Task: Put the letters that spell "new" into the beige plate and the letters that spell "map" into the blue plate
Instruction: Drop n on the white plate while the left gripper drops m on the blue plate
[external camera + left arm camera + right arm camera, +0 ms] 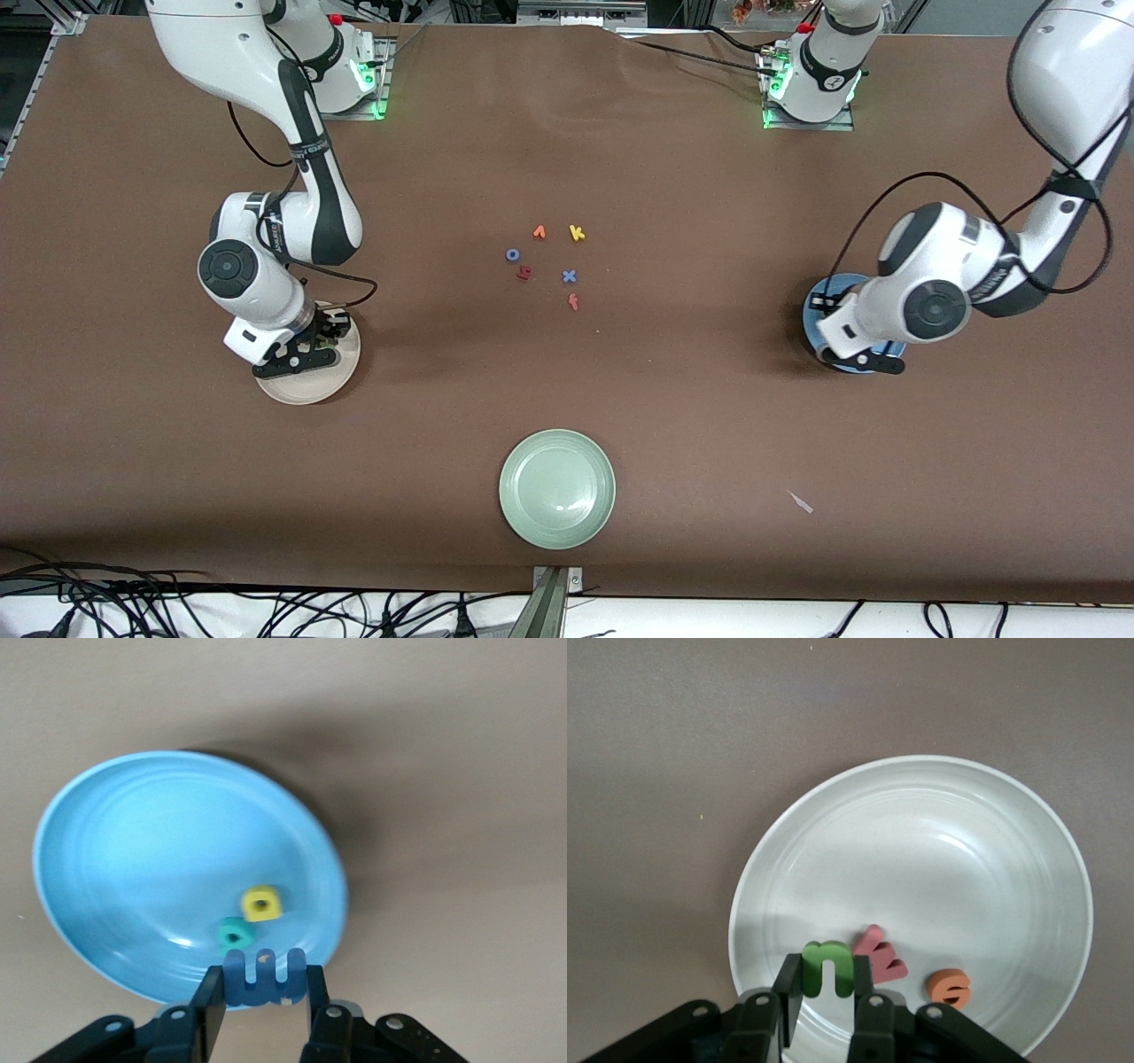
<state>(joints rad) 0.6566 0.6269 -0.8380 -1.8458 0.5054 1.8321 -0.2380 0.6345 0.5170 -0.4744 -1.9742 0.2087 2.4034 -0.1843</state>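
Observation:
The beige plate (306, 385) (939, 859) lies toward the right arm's end of the table. On it rest the salmon-pink "w" (881, 957) and the orange "e" (950, 987). My right gripper (827, 973) (330, 335) hangs low over this plate, shut on the green "n" (827, 967). The blue plate (819, 306) (133, 859) lies toward the left arm's end, mostly hidden under the left hand in the front view. The teal "a" (233, 934) and the yellow "p" (262, 904) lie in it. Over its rim my left gripper (263, 979) is shut on the blue "m" (263, 973).
A pale green plate (556, 487) sits near the table's front edge. Mid-table lie several loose letters: orange "v" (539, 232), yellow "k" (577, 233), blue "o" (512, 254), a dark red letter (524, 273), blue "x" (569, 276) and a red one (574, 302).

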